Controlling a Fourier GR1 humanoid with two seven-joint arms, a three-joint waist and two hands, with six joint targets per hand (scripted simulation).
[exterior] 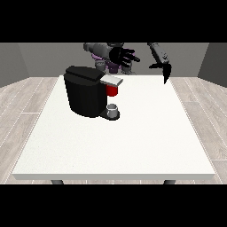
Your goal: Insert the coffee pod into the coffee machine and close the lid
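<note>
**Now: both hands raised behind the coffee machine**

Now the black coffee machine (85, 94) stands on the white surface (119, 150), left of centre and toward the far edge. Its lid (111, 80), a grey flap, juts out to the right from the top of the body and appears to lie roughly level over the brewing head. Just below the lid a red part (112, 91) shows; whether this is the coffee pod seated in the machine or a piece of the machine itself cannot be told from this view. Under it a small grey cup (113, 108) sits on the machine's base.

Neither hand touches anything. The hand at the view's left (123, 56) is held up above and behind the machine, just right of its top, with its fingers spread and straight, holding nothing. The hand at the view's right (164, 70) hangs over the far right part of the surface, well apart from the machine; its fingers point downward and are relaxed, the thumb sticking out to the side, and it too is unoccupied.

The robot's torso (108, 62) shows small behind the far edge.
</note>
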